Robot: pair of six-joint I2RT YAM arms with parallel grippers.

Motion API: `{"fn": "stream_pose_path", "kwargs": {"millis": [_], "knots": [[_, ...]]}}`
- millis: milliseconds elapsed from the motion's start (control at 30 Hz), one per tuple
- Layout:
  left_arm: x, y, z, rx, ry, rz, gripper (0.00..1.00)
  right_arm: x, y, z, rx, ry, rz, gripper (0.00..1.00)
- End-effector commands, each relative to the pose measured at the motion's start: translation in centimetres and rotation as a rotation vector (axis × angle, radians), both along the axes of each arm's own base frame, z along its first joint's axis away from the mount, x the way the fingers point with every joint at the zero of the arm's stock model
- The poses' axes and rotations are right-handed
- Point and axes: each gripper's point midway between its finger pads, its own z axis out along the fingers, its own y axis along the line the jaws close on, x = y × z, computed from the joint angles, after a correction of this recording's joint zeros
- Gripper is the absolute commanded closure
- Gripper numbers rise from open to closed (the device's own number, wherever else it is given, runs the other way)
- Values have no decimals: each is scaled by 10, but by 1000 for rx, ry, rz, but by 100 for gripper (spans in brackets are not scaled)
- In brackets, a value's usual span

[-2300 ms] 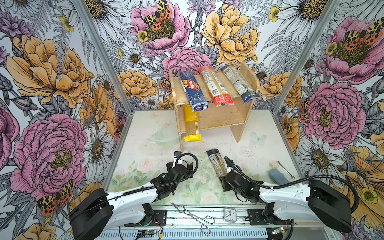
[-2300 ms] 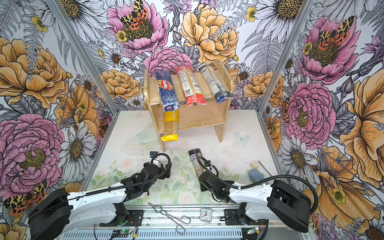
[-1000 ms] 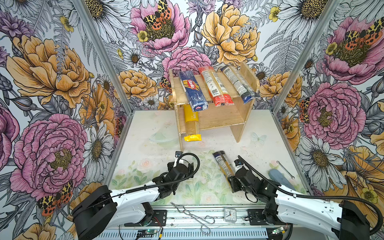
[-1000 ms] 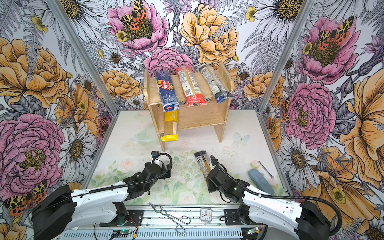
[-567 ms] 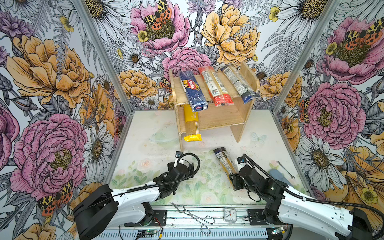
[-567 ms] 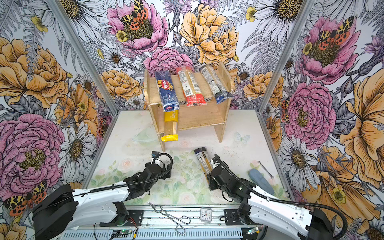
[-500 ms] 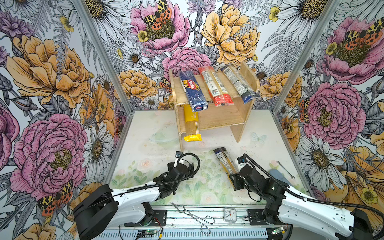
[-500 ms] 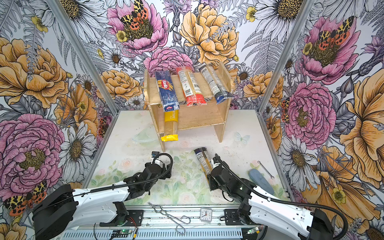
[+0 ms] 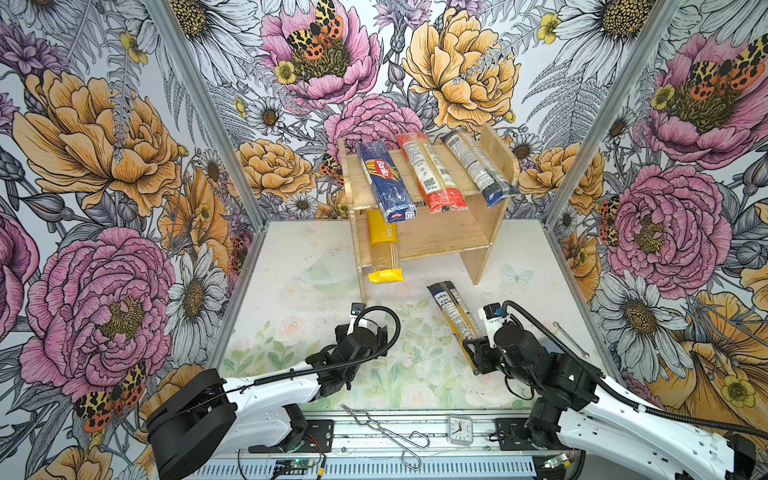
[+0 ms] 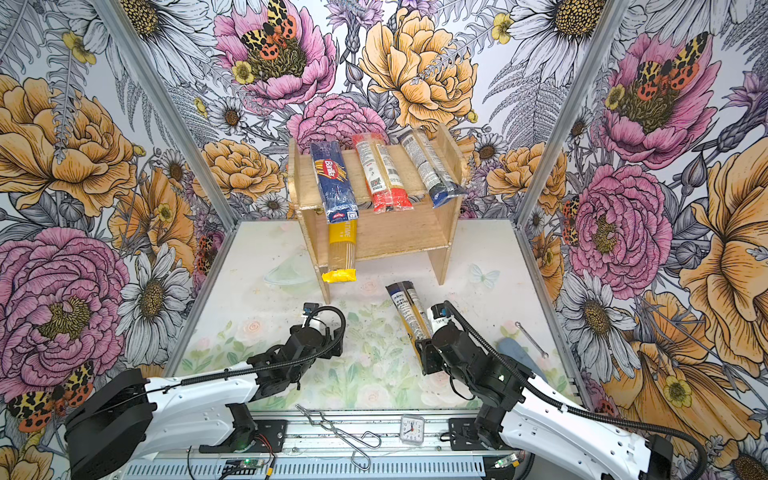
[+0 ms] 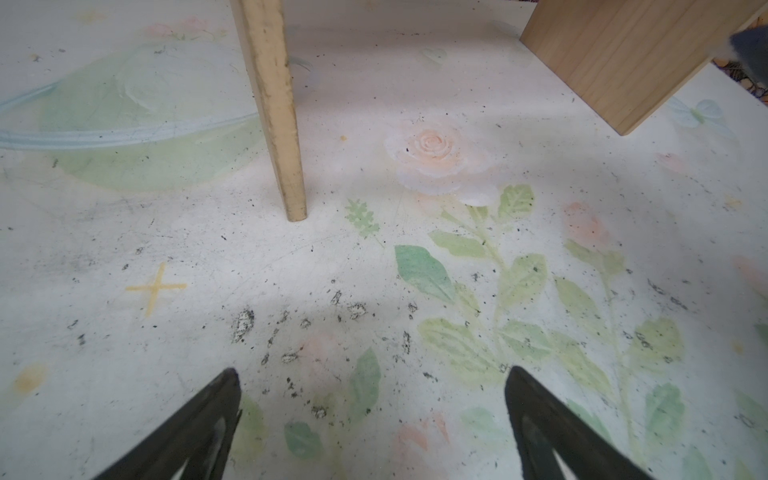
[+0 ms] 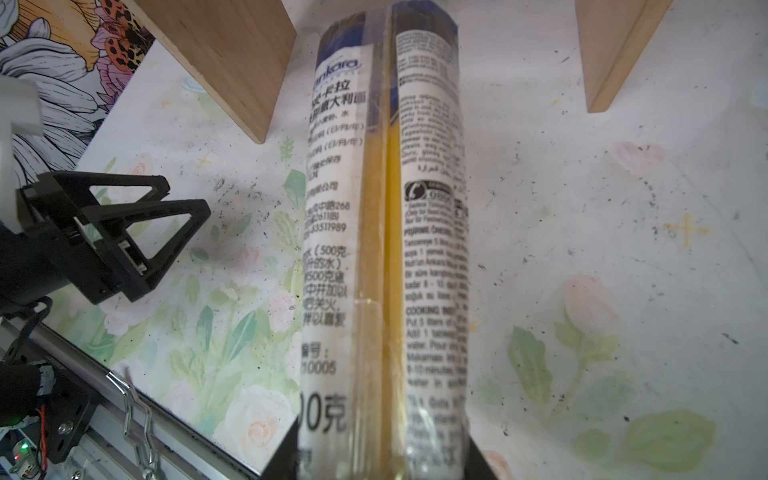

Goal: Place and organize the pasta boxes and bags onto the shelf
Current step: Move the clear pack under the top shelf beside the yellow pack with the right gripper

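The shelf (image 9: pixel 440 237) stands at the back of the table (image 9: pixel 299 266), against the rear wall, and holds four of the five pasta packs. The upper board carries three packs side by side, apart from one another, each overhanging the front edge: the dark blue Barilla pack (image 9: pixel 385 182) on the left, the red-ended clear pack (image 9: pixel 430 174) in the middle, and a clear pack with a dark blue end (image 9: pixel 478 166) on the right, just beside the right side panel. The lower board carries the yellow pack (image 9: pixel 383 249) at its left end, below the Barilla pack, with its front end projecting past the board edge. The fifth pack (image 9: pixel 453 316), clear with dark ends, is in front of the shelf with its far end pointing toward it. The right gripper (image 12: pixel 382 457) is clamped on the near end of this pack. Whether the pack is clear of the table cannot be determined. The left gripper (image 11: pixel 372 374) hangs spread wide and empty over the table, near the shelf's left front leg.
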Motion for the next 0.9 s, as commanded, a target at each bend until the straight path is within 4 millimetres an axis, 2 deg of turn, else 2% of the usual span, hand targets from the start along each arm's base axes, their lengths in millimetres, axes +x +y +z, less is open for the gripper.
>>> {"fn": "stream_pose_path", "kwargs": {"millis": [0, 100, 333, 600, 867], "knots": [[5, -5, 10, -32, -18, -3, 1, 15, 11, 74, 151, -178, -3, 100], [6, -5, 11, -34, -20, -2, 1, 16, 11, 89, 156, -202, 3, 100], [6, -6, 13, -35, -24, -2, 1, 15, 8, 110, 163, -226, 5, 100], [7, -7, 14, -35, -24, -5, 1, 15, -3, 142, 169, -315, -7, 100], [8, -9, 15, -36, -26, -8, 1, 31, -4, 168, 102, -373, -35, 100]]}}
